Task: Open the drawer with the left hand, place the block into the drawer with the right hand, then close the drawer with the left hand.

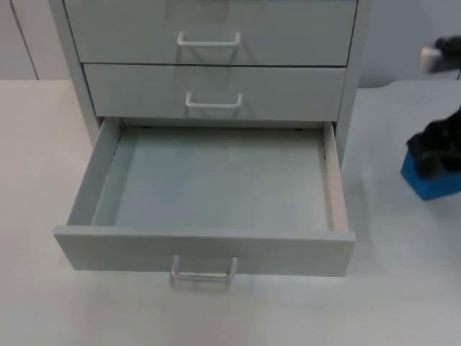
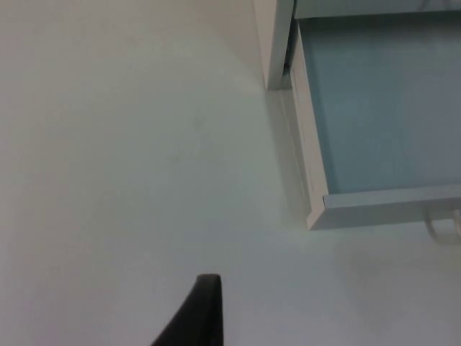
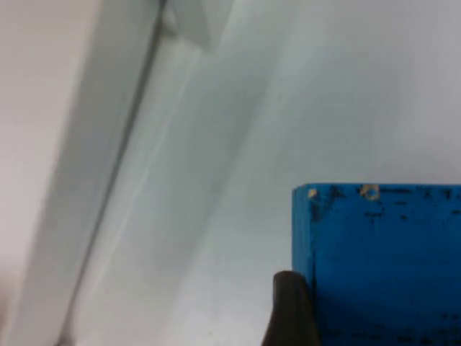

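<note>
Drawer (image 1: 216,194), the lowest of a grey cabinet (image 1: 216,43), stands pulled fully out in the top view, its inside bare and its white handle (image 1: 204,270) facing forward. To its right, well apart above the white bench (image 1: 389,303), hangs the blue block (image 1: 431,182), gripped in the right pincer (image 1: 436,155); how wide the pincer stands I cannot tell there.

From the left wrist, the left pincer's black fingertip (image 2: 198,313) hangs over bare bench near the drawer's front corner (image 2: 320,209), holding nothing; its opening cannot be told.

From the right wrist, one dark fingertip (image 3: 292,310) lies against the block's (image 3: 382,267) side edge.
</note>
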Controlling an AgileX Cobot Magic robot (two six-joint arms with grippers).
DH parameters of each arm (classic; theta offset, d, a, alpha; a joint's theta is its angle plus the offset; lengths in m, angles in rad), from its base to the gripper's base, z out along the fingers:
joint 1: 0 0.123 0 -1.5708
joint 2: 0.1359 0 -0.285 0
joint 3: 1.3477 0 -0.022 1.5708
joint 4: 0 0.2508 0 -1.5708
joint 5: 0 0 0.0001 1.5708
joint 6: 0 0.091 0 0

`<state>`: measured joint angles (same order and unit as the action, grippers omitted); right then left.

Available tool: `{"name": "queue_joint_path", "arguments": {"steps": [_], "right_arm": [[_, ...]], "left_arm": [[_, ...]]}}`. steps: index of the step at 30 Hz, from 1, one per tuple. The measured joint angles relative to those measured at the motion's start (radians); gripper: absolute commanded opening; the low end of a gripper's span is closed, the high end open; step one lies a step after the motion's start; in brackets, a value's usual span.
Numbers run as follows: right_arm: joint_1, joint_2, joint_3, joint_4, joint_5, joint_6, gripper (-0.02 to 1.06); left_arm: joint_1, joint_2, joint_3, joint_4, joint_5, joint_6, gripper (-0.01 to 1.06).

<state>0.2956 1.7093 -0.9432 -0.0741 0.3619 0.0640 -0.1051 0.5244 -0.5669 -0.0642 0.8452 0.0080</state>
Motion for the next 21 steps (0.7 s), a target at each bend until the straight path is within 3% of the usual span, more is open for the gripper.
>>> {"name": "queue_joint_path", "arguments": {"steps": [3, 12, 17, 21], "right_arm": [[0.0, -0.119, 0.0, -0.004, 0.088, 0.0, 0.0], [0.0, -0.299, 0.0, -0.004, 0.199, 0.05, 0.0], [0.019, -0.329, 0.0, -0.015, 0.237, 0.14, 0.0], [0.141, -0.331, 0.0, -0.127, 0.249, 0.329, 0.0]], "left_arm": [[0.0, 0.0, 0.0, 0.0, 0.0, 0.0, 1.05], [0.0, 0.0, 0.0, 0.0, -0.004, 0.0, 1.05], [0.0, 0.0, 0.0, 0.0, -0.006, 0.0, 1.05], [0.0, 0.0, 0.0, 0.0, -0.006, 0.0, 1.05]]}}
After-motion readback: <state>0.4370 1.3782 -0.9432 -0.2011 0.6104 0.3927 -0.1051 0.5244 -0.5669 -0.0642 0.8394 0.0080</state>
